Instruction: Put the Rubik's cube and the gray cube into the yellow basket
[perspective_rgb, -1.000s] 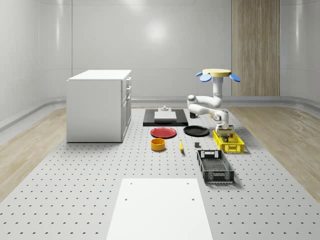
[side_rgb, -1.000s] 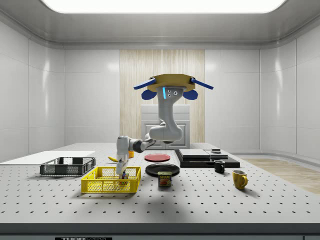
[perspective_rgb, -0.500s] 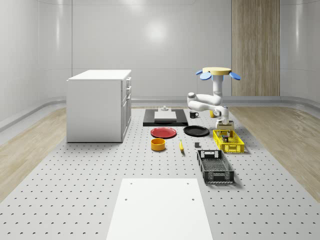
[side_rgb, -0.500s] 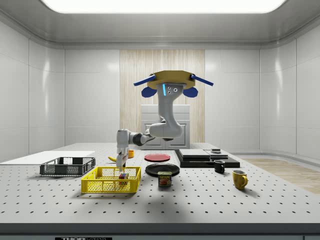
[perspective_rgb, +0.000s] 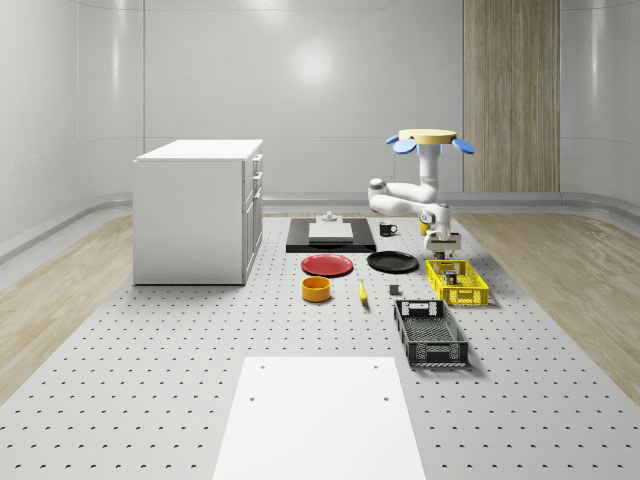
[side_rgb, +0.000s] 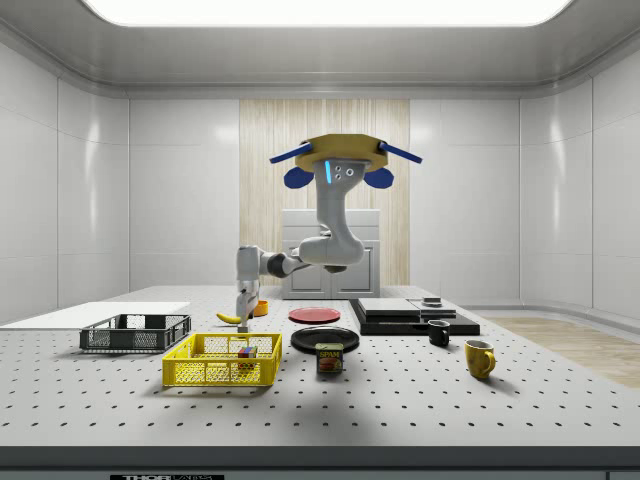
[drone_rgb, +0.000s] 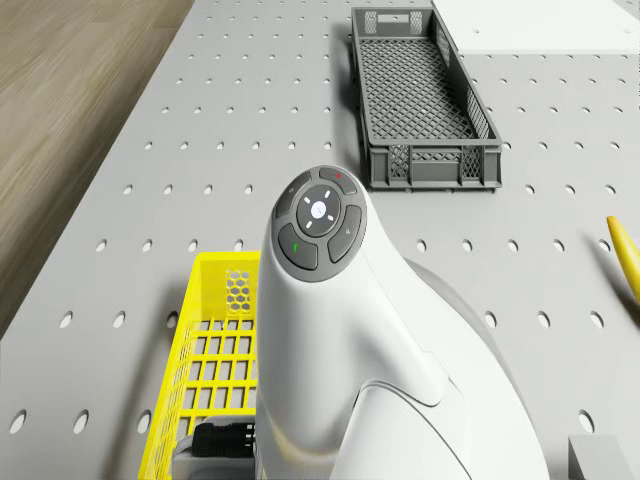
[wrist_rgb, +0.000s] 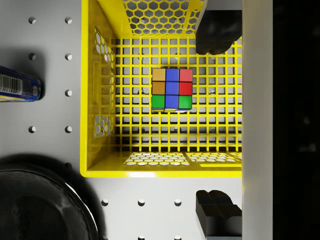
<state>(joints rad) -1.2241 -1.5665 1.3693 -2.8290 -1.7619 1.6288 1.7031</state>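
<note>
whole-scene: high, far, facing the desk lengthwise | side: low, at desk edge | drone: down over arm | wrist: straight down, close | all share yellow basket

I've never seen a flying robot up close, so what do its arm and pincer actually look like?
The arm is glossy white with rounded, tube-like segments, hanging beneath a tan disc-shaped drone with blue rotors. Its wrist carries a dark gray round button pad with small red and green marks. The pincer has two black fingers.

i see the rubik's cube, squares orange, blue, red, brown and green, in the yellow basket with its honeycomb-holed walls, on my grey, dotted worktop.
</note>
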